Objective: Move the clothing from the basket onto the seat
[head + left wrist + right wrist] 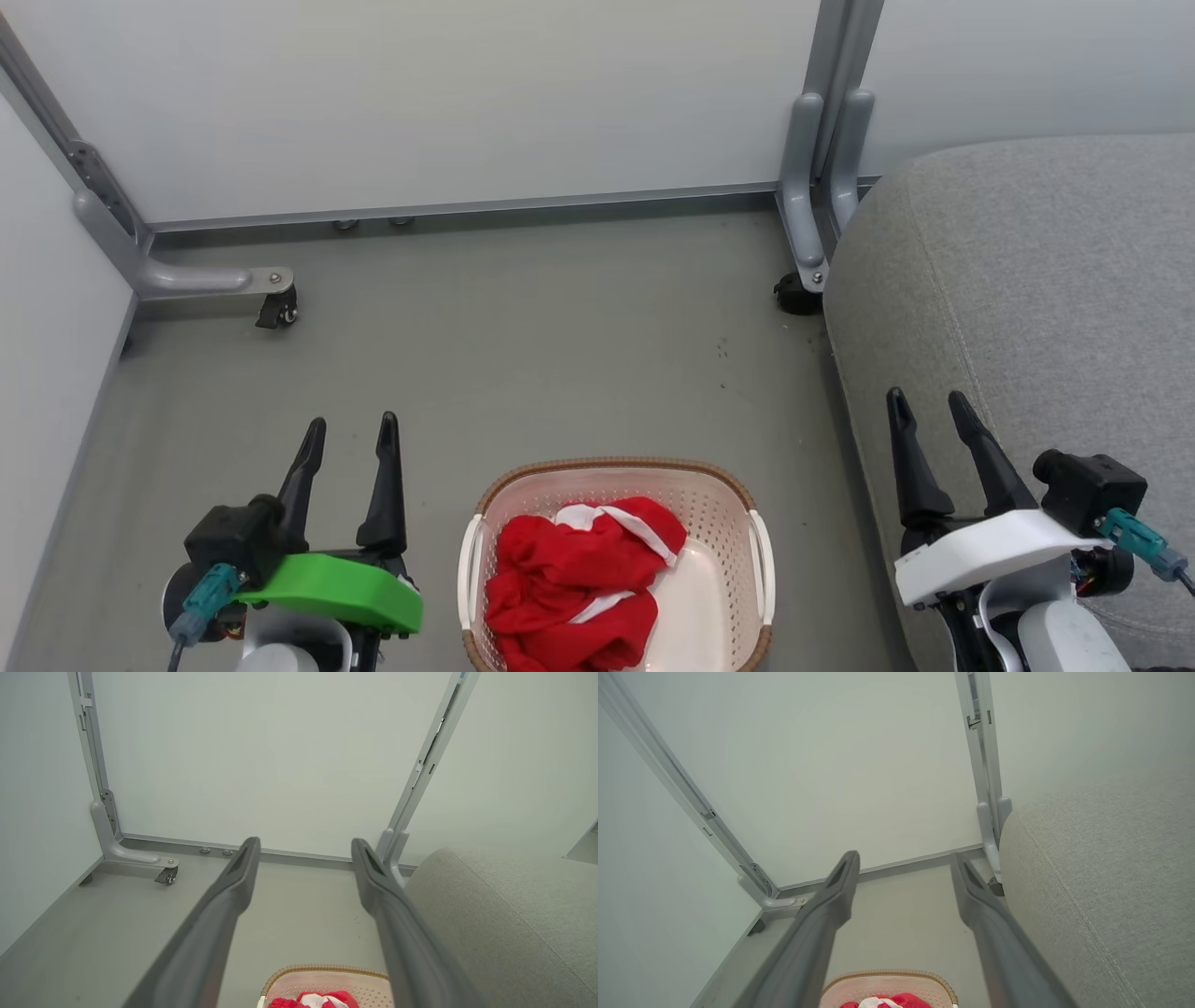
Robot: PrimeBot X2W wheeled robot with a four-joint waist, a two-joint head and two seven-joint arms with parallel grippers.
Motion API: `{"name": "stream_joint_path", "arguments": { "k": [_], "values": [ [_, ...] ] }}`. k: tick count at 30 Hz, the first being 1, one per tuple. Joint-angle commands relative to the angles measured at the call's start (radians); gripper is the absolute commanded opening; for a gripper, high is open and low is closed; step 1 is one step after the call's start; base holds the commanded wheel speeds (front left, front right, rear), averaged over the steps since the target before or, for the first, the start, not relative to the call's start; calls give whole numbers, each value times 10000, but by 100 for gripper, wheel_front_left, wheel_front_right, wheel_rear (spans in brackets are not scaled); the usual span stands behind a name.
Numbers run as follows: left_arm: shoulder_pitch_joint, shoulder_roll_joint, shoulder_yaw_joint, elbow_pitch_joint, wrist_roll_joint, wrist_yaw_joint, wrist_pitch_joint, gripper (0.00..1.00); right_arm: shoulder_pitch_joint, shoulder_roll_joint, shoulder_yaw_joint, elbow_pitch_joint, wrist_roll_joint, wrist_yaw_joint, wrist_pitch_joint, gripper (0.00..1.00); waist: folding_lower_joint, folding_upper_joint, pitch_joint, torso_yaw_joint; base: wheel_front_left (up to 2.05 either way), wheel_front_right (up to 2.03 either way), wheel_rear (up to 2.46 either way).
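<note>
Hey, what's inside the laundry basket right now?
Bunched red clothing with white stripes lies in the basket, toward its left side; bare bottom shows at right. Anything beneath the heap is covered, so the garments cannot be counted.

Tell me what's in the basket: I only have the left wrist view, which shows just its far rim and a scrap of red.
Observer: The head view shows the clothing as a crumpled red heap with white trim, lying toward the left side of the basket. The right part of its bottom is bare.
Operator: And the other arm?
Observer: The right gripper is open and empty. It shows over the left edge of the seat, right of the basket.
Operator: Where's mine relative to the basket?
Observer: The left gripper is open over the floor, left of the basket, touching nothing.
</note>
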Motion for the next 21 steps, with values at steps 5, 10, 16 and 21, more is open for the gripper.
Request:
{"name": "stream_joint_path", "arguments": {
  "k": [5, 10, 16, 21],
  "values": [
    [-7, 68, -77, 31, 527, 47, -183, 100, 96, 17, 26, -65, -540, 3, -120, 100, 0, -1, 7, -5, 0, 0, 0],
    [12, 70, -120, 107, 876, 89, -275, 100, 128, 46, 22, -64, -923, 3, -169, 100, 0, -1, 3, -9, 0, 0, 0],
    [20, 72, -155, 208, 1223, 104, -398, 100, 173, 95, 1, -95, -1359, 3, -201, 100, 0, -1, 1, 4, 0, 0, 0],
    [-4, 74, -191, 259, 1497, 137, -486, 100, 186, 110, 16, -109, -1671, 3, -241, 100, 0, -1, 8, 18, 0, 0, 0]
  ]
}}
